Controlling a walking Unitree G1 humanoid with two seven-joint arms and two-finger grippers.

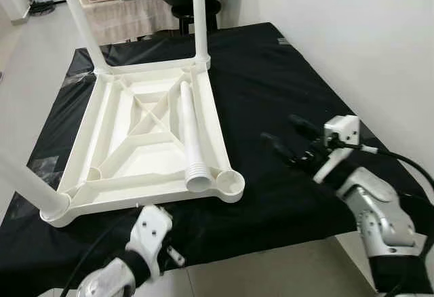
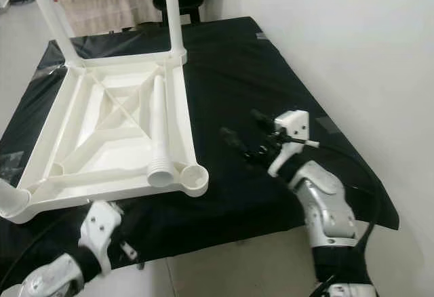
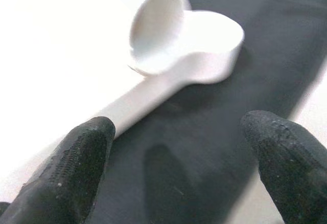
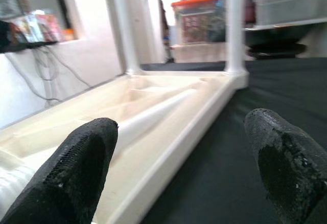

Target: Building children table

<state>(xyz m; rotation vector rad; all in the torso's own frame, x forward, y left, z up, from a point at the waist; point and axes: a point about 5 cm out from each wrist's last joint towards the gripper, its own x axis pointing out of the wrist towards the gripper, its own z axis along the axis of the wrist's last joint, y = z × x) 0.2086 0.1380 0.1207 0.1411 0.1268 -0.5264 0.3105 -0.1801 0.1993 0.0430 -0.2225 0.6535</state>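
White tabletop (image 1: pixel 146 144) lies upside down at centre left on a black cloth (image 1: pixel 271 87), three legs (image 1: pixel 201 15) fitted upright. Loose leg (image 1: pixel 191 141) rests inside it, ribbed end by the near empty socket (image 1: pixel 229 182). Right gripper (image 1: pixel 288 141) hovers right of the tabletop, fingers apart. Left gripper (image 3: pixel 179 178) at the near edge, fingers spread, empty.

Upright table legs (image 1: pixel 201 15) cropped above
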